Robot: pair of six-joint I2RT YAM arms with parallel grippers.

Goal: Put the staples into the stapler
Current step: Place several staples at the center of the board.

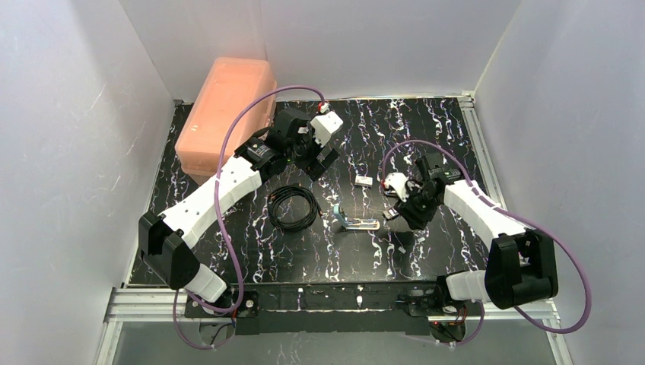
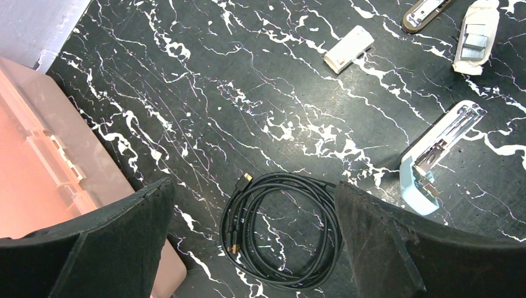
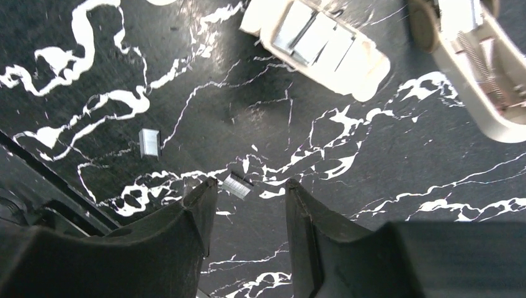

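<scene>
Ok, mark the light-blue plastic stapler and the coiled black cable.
light-blue plastic stapler [image 2: 412,192], left wrist view, blue rounded end.
coiled black cable [image 2: 288,181], left wrist view, coil's top arc.

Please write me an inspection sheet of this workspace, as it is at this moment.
Surface: black table with white veins.
Job's things: light-blue stapler lying open; staples in their sleeve; loose strip on the table; second strip between the right fingertips, not gripped.
Clutter: white block; pink box; beige stapler-like tool.
Grippers: left gripper open, empty; right gripper open, empty.
Cables: coiled black cable; purple arm cables.
Surroundings: pale walls.
</scene>
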